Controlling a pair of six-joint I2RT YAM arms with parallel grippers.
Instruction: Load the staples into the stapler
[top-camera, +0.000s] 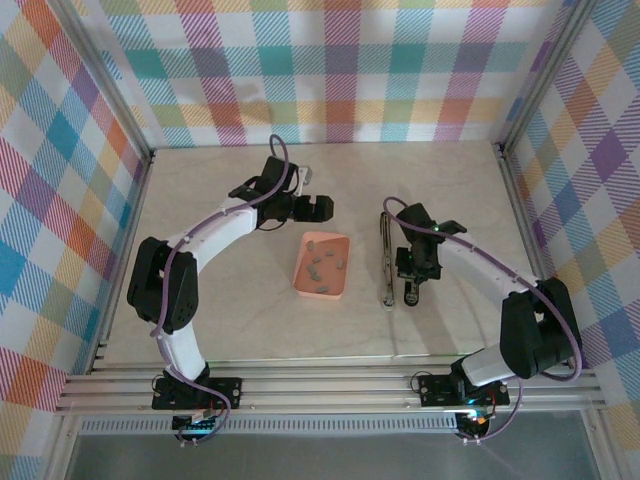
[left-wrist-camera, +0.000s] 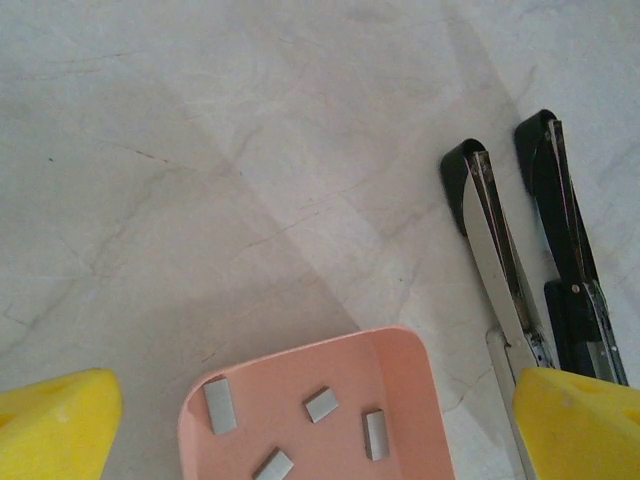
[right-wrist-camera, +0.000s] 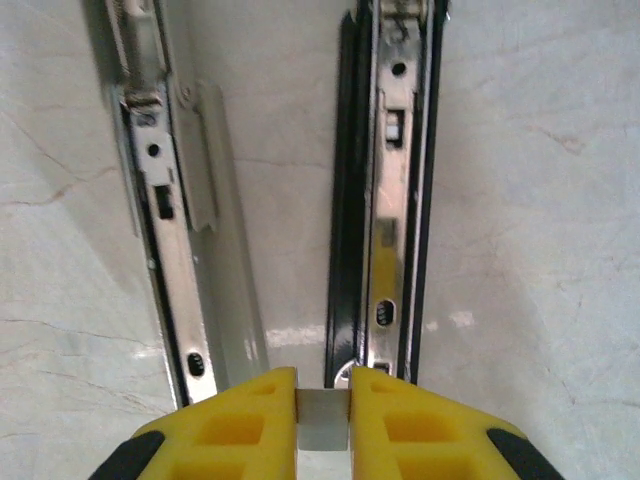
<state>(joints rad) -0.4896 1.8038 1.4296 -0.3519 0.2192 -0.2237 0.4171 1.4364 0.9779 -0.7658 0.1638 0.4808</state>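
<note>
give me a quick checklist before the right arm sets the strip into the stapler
1. staple strip pinched in right fingers: ok
2. stapler lying opened out, channel exposed: ok
3. strip lined up over channel: not ok, it sits at the black stapler's left edge
4. strip height above stapler: cannot tell
5. left fingers open, apart from stapler: ok
6. spare staples in pink tray: ok

Overhead view of the whole table (top-camera: 230, 330); wrist views close, downward, the two staplers common to both.
</note>
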